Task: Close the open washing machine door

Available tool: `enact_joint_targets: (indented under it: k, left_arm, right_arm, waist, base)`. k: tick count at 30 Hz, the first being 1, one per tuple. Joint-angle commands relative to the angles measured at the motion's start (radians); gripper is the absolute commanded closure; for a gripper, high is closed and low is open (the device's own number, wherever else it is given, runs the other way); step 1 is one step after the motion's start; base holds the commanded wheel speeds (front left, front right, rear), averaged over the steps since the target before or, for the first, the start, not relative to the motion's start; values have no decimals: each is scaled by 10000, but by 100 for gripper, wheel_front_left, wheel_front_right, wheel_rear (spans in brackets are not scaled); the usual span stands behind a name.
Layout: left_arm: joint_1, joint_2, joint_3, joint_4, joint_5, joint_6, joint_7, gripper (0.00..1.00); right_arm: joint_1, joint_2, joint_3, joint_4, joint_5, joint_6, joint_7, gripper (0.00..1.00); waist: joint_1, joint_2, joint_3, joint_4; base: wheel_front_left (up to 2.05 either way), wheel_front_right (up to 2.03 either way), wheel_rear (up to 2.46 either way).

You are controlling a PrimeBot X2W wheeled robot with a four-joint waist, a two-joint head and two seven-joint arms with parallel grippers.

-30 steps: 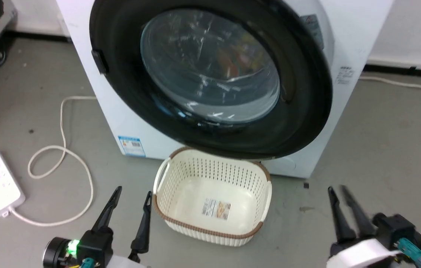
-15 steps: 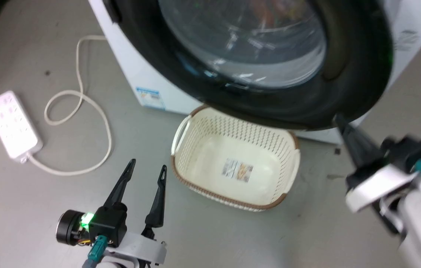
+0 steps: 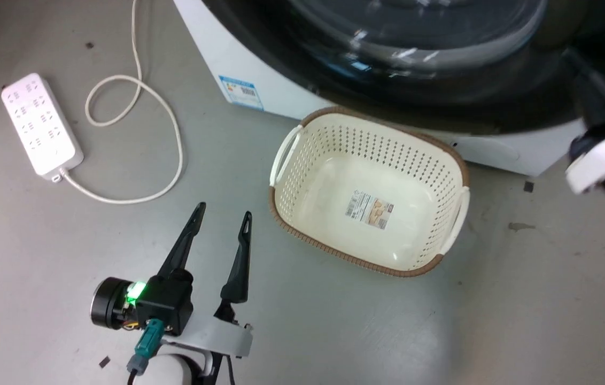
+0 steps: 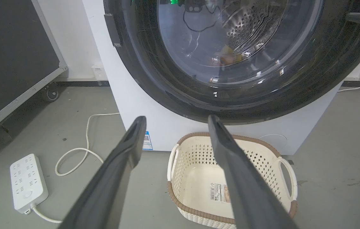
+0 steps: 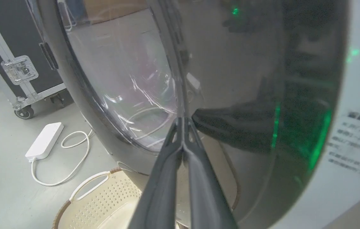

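Grey floor [image 3: 495,321] runs out under me, with a power strip [image 3: 40,125] and its looped cord off to my left and a cream basket [image 3: 377,144] sitting just in front of the washer [image 4: 135,105]. My right claw [image 5: 183,121] has its two fingers pressed together with nothing between them. The tips point straight at the door [image 4: 237,47], low on its face where the glass meets the black ring. From my wrist I cannot tell whether the tips are touching that surface or are just short of it. The door is round and stands roughly upright across the washer's front, its bulging window facing me. I cannot make out how far ajar it is. My left claw [image 3: 224,210] is spread wide and empty, low over the floor to the left of the basket and well apart from the door. So the right arm is clearly the nearer one. I judge the push should run along my right fingers, into the door's face and toward the washer behind it. On that glossy curve the tips could skid sideways.
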State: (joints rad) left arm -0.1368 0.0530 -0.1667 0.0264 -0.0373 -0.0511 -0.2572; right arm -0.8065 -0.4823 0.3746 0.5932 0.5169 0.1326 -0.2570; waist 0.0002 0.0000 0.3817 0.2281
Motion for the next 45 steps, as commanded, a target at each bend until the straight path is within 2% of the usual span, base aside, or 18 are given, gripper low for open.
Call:
enact_joint_targets:
  k: [1, 12, 18, 23, 24, 25, 26, 31, 37, 42, 45]
  left_arm:
    - [-190, -17, -46, 0, -19, 114, -45, 0]
    - [-377, -26, -272, 23, -166, 342, -45, 0]
    - [-310, -26, -236, 96, -190, 369, -45, 0]
    - [-200, -27, -113, 160, -196, 322, -45, 0]
    - [-159, -27, -76, 178, -194, 298, -45, 0]
    - [-119, -27, -37, 204, -197, 269, -45, 0]
    - [-72, -27, 5, 239, -209, 232, -45, 0]
    - [194, -22, 207, 396, -117, 29, -45, 0]
    - [543, 5, 269, 570, -24, -115, -45, 0]
    - [843, 1, 452, 746, -103, -163, -45, 0]
    - [951, 45, 492, 798, -39, -227, -45, 0]
  right_arm:
    - [-490, -195, 4, 370, 272, -19, 20, 100]
    - [-2173, -279, -51, 2286, 984, -19, 4, 100]
    - [-2023, -149, 48, 2604, 1070, -19, -38, 100]
    - [-1560, -18, -92, 2389, 981, -19, -43, 100]
    - [-1400, 12, -202, 2249, 898, -19, -44, 75]
    - [-1175, 83, -285, 2103, 826, -19, -44, 40]
    - [-939, 153, -398, 1955, 752, -19, -45, 0]
    - [582, 558, -990, 814, -29, -19, -46, 0]
    - [3060, 1591, -2598, -926, -1113, -19, -46, 0]
    - [5070, 2598, -3658, -2479, -2629, -19, -46, 0]
    - [5952, 3061, -3642, -3253, -3903, -19, -47, 0]
  waist:
    - [-2, 0, 121, 81]
    - [-2, 0, 304, 260]
    - [-2, 0, -85, 175]
    - [-2, 0, -611, -13]
    - [-2, 0, -752, -66]
    - [-2, 0, -921, -124]
    - [-2, 0, -1124, -192]
    - [-2, 0, -2105, -546]
    - [-2, 0, -3211, -881]
    - [-2, 0, -3775, -1201]
    - [-2, 0, -3886, -1398]
  base:
    - [0, 0, 0]
    - [0, 0, 0]
    - [0, 0, 0]
    - [0, 0, 0]
    - [0, 0, 0]
    - [0, 0, 0]
    - [0, 0, 0]
    - [0, 0, 0]
    - [0, 0, 0]
    - [0, 0, 0]
    - [0, 0, 0]
